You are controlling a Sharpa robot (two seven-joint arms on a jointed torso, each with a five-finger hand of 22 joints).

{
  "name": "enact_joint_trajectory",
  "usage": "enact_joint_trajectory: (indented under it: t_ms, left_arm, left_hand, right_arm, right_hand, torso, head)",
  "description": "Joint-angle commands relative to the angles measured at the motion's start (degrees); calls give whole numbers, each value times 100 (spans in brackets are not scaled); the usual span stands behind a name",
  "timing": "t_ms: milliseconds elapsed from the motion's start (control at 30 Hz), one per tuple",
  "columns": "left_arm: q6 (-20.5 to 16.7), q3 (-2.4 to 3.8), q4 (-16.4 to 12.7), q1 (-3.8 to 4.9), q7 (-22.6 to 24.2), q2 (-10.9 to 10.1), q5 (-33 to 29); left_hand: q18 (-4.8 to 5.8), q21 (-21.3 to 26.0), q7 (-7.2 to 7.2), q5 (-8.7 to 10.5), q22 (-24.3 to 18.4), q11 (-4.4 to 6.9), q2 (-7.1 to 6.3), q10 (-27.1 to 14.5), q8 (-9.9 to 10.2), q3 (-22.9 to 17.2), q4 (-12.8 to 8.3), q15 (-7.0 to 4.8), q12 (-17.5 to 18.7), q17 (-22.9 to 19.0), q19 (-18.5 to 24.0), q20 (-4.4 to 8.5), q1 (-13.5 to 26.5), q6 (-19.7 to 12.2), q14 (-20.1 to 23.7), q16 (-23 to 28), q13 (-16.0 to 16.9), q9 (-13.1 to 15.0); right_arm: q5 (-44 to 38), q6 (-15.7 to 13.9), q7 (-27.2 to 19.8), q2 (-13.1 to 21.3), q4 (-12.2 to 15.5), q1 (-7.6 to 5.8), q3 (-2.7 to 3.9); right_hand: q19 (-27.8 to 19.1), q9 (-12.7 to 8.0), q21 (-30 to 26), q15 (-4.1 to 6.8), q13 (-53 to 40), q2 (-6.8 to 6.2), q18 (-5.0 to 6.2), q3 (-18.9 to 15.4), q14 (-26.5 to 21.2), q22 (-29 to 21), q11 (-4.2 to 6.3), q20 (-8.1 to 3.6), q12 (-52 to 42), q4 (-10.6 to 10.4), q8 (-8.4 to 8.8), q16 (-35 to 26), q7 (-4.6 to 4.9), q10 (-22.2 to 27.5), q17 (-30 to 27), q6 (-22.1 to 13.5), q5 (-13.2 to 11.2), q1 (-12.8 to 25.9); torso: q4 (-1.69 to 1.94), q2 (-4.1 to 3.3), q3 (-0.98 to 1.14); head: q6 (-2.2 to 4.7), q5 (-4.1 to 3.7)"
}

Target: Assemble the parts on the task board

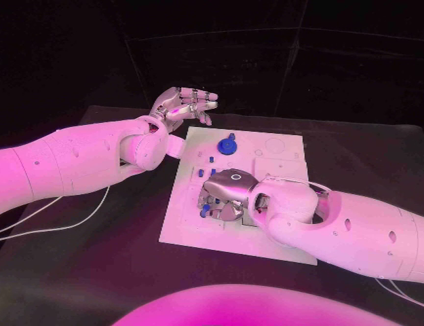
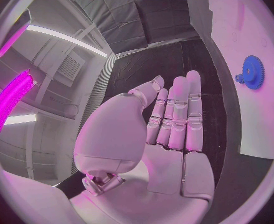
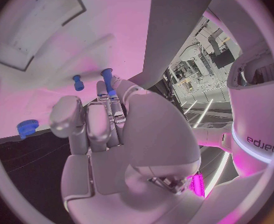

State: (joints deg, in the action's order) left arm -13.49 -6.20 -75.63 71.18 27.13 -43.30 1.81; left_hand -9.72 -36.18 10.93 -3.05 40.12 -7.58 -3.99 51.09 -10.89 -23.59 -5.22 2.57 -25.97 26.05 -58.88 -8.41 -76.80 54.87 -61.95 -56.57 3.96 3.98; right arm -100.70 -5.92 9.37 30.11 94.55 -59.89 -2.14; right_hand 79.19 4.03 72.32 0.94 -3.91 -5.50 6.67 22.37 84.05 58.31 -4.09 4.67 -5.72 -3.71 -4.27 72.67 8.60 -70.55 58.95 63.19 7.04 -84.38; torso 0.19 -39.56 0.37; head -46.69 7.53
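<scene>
In the middle of the black table (image 1: 94, 272) lies the task board (image 1: 280, 153), a flat, white, matte rectangular plate with shallow recessed outlines cut into its surface. Toward its far end sits one blue gear (image 1: 228, 145), a toothed disc with a small hub; the left wrist view shows its fine teeth clearly.

The right hand (image 1: 229, 193), silver and smooth-shelled on a white arm, hovers low over the near half of the board with its fingers curled downward. In the right wrist view a slim blue peg (image 3: 107, 79), cylindrical with a slightly wider head, stands up at the fingertips (image 3: 115, 95) and appears pinched there. A second, shorter blue peg (image 3: 78, 82) stands on the board just beside it, apart from the hand. The blue pieces on the board are one gear and several pegs.

The left hand (image 1: 183, 103) is raised beyond the board's far left corner, holding nothing, its fingers stretched out straight and close together, palm bare in the left wrist view.
</scene>
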Motion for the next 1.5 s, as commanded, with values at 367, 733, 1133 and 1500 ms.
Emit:
enact_joint_trajectory:
  t_ms: [367,733,1133,1500]
  left_arm:
    - [62,4,-3,10,6,-2,-13]
    - [73,4,24,10,-7,2,-13]
    - [81,4,37,10,-23,0,-13]
    - [68,0,34,8,-20,-55,-13]
  left_hand:
    - [-69,21,21,-22,2,2,7,-33,-27,16,-34,13,-30,-14,50,10,-32,-15,36,12,-8,-8]
    - [-69,21,21,-22,2,2,7,-33,-27,16,-34,13,-30,-14,50,10,-32,-15,36,12,-8,-8]
    - [-69,22,26,-22,2,-2,6,-55,-25,21,-37,16,-32,-26,56,8,-24,-35,42,9,-11,-11]
    - [-69,22,27,-23,3,-4,6,-63,-25,22,-39,17,-32,-30,58,7,-24,-41,44,9,-12,-12]
  right_arm:
    - [-34,-107,-87,-9,0,1,-92]
    - [-27,-388,-159,-16,-1,1,-97]
    - [-25,-961,-217,127,120,2,-98]
    - [1013,-1327,-299,1151,848,-87,-88]
  right_hand:
    - [-61,-33,-30,-65,-1,-190,-68,-87,84,-62,-77,73,78,-82,71,9,72,109,3,-317,204,350]
    - [-274,-39,-304,-155,32,-264,8,-136,0,-505,-184,141,207,-97,78,-114,132,573,-207,-620,205,474]
    - [-559,-25,-822,-202,5,-308,140,-637,-261,-1255,-232,203,32,-27,61,-487,163,1315,-768,-1401,309,607]
    - [-451,33,-863,-180,-81,-246,125,-1575,-166,-1264,-209,180,-592,-232,-67,-380,170,1081,-655,-1292,465,777]
  torso:
    - [5,2,-3]
    - [0,-1,0]
    - [-6,5,6]
    - [-61,67,0]
  head:
    - [6,-9]
    - [12,-22]
    - [35,-53]
    - [112,-152]
